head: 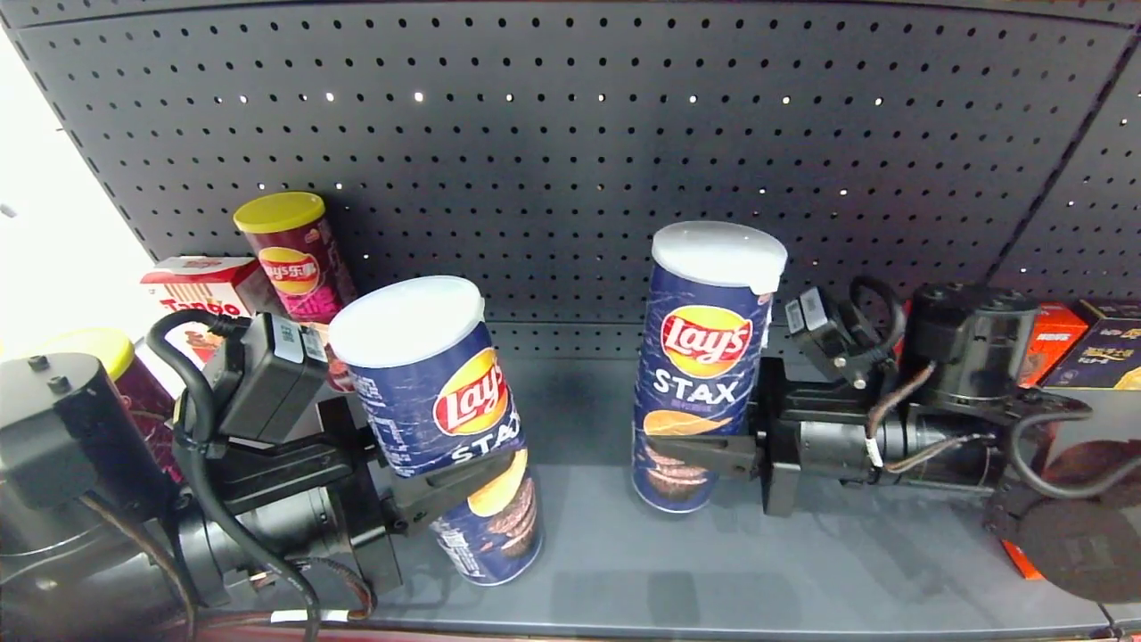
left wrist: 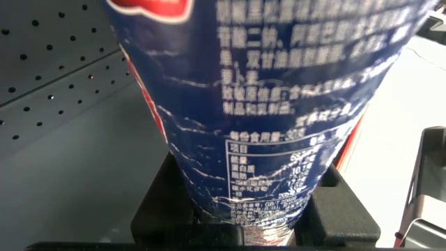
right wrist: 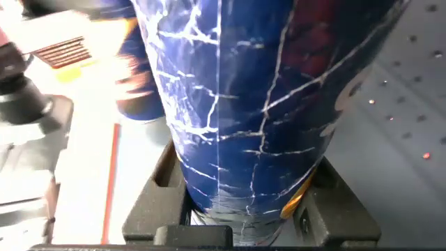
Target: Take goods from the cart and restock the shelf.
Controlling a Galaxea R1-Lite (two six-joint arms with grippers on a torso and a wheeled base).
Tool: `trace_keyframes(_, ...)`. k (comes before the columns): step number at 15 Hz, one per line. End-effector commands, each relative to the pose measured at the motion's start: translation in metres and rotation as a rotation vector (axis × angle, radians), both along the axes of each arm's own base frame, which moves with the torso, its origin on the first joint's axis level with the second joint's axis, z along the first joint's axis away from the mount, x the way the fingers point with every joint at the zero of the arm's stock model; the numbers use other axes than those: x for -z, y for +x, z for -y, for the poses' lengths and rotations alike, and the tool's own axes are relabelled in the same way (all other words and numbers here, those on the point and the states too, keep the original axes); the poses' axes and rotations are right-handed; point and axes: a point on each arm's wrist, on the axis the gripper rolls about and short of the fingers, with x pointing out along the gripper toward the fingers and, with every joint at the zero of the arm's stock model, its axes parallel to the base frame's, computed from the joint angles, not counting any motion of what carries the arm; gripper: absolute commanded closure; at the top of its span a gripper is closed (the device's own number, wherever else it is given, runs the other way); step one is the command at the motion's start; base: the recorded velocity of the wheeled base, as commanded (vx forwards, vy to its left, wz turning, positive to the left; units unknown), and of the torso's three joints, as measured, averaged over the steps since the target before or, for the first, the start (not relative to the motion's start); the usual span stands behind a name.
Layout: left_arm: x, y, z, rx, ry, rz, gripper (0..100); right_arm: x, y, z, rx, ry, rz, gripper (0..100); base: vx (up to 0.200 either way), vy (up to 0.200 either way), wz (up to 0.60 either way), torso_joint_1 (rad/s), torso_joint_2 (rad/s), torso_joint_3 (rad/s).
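The left can [head: 437,419] is tilted, low over the front of the shelf [head: 713,571], with the left gripper [head: 472,481] clamped round its lower half. The right can [head: 704,357] is upright mid-shelf, its lower part gripped by the right gripper [head: 695,446]. The cans are apart.

Left blue can [head: 428,392], white lid, held tilted over shelf [head: 802,562] front; right blue can [head: 704,357], same look, held near-upright mid-shelf.
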Motion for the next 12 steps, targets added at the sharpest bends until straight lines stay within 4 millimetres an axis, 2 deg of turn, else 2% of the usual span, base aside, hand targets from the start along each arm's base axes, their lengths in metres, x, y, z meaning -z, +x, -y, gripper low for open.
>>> trace_keyframes(1, -0.003, 0.002, 0.001, -0.002, -0.005, 0.010, 100, 0.007, -0.030, 0.005, -0.012, 0.016, 0.022, 100, 0.000, 0.000, 0.00, 0.000, 0.00, 0.000)
trace_keyframes(6, -0.005, 0.003, 0.001, -0.003, -0.010, 0.015, 100, 0.040, -0.039, 0.008, -0.025, -0.025, -0.033, 100, 0.000, 0.000, 0.00, 0.000, 0.00, 0.000)
trace_keyframes(12, -0.004, 0.003, 0.001, -0.003, -0.007, 0.010, 100, 0.056, -0.031, 0.005, -0.017, -0.049, -0.067, 100, 0.000, 0.000, 0.00, 0.000, 0.00, 0.000)
